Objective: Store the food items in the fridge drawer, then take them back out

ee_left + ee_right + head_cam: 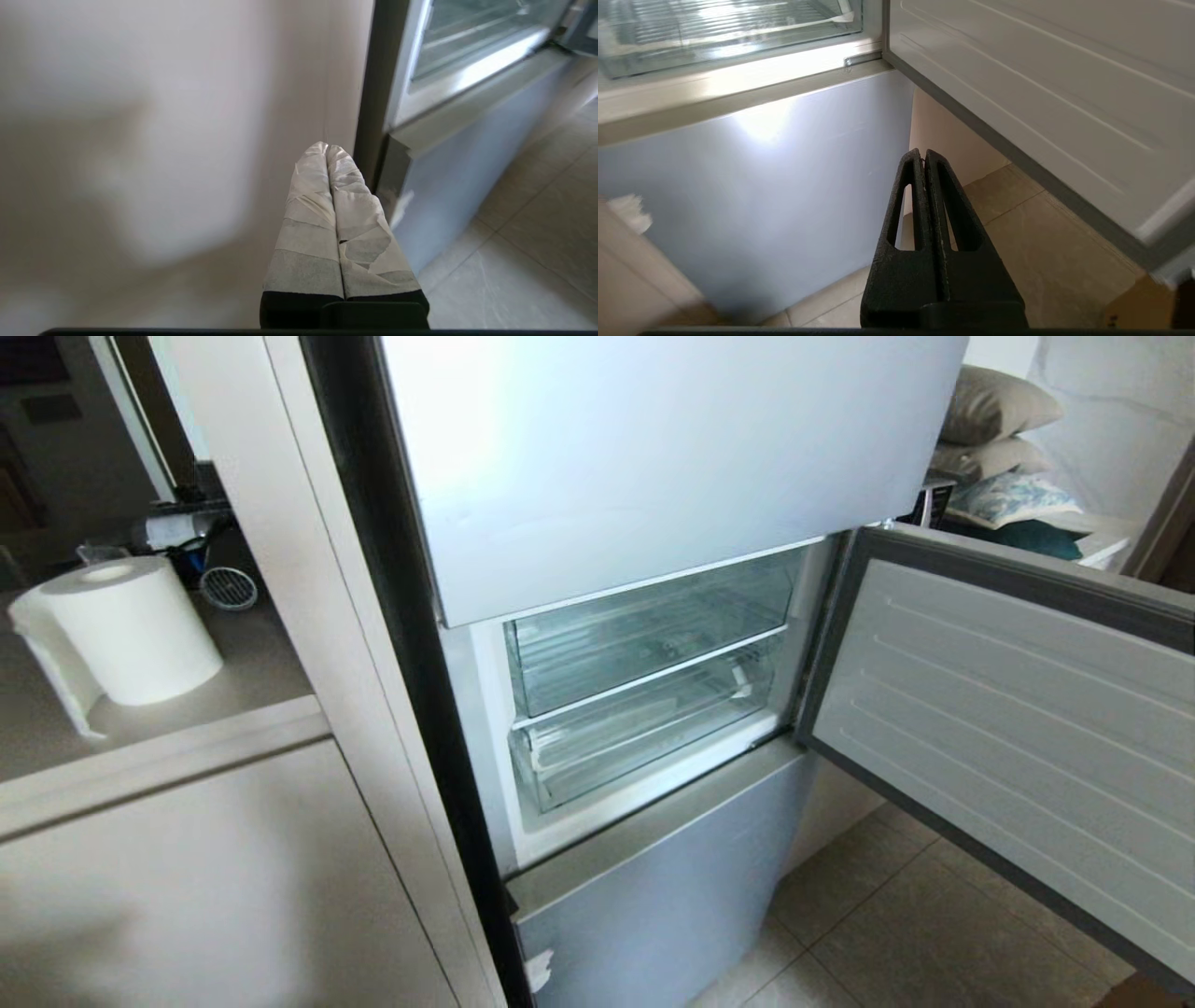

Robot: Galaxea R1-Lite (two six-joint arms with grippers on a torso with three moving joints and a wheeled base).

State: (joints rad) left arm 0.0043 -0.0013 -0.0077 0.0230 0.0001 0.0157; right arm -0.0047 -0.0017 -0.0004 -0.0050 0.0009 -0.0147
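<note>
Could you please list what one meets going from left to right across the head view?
Paper towel roll → beige cabinet panel → clear fridge drawers → open fridge door.

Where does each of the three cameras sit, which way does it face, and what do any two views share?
Head view: high on the robot, looking down at the fridge's open middle door and clear drawers; no arm shows.
Left wrist view: behind the shut, taped left hand, facing the cabinet side beside the fridge.
Right wrist view: behind the shut black right hand, facing the lower fridge door and floor.
Shared: all three show the lower drawer and the lower door.
</note>
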